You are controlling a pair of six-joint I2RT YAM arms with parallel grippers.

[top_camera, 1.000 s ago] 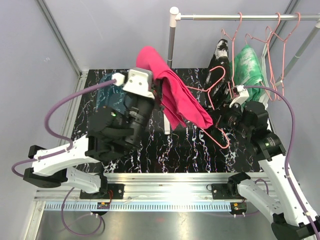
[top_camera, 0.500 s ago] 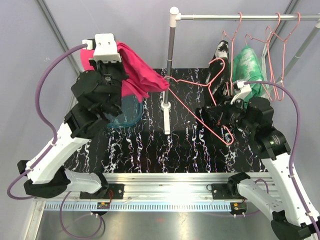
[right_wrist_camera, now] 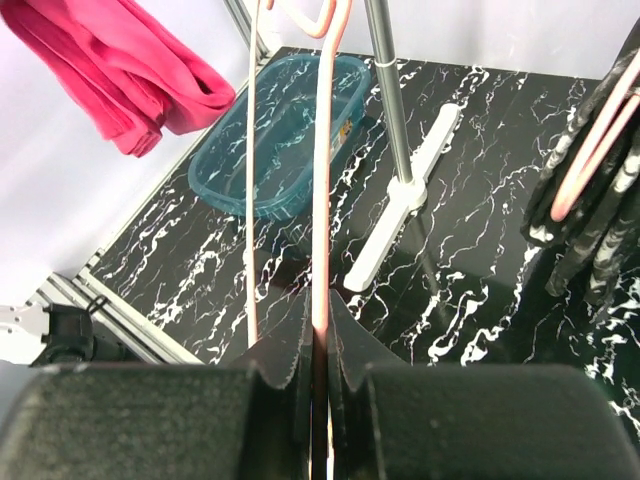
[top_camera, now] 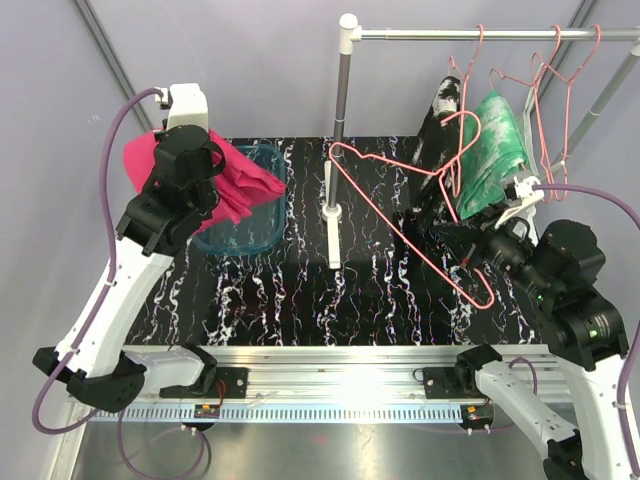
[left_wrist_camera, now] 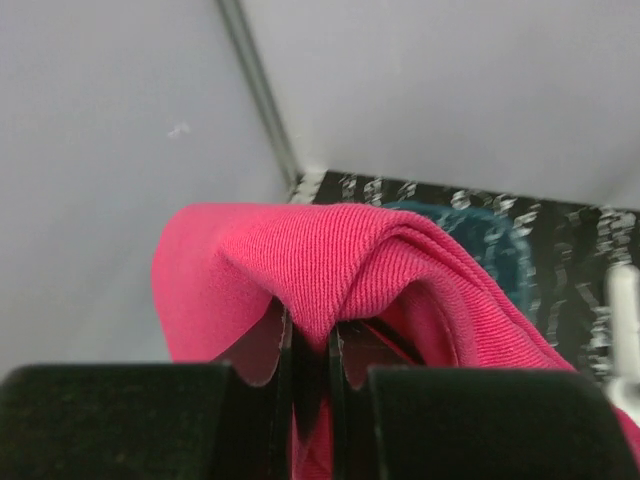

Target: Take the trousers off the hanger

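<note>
The pink trousers have been pulled off the hanger and carried left above the teal bin.

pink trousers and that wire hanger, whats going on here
The left gripper is shut on a fold of the magenta-pink cloth trousers, holding them up off the table beside the teal plastic bin. The right gripper pinches the bare pink wire hanger, which is off the rail and tilted over the black marbled table. So this pair is off its hanger. The black white-speckled trousers and the mottled green-and-white trousers hang on the metal rail at the right.
</note>
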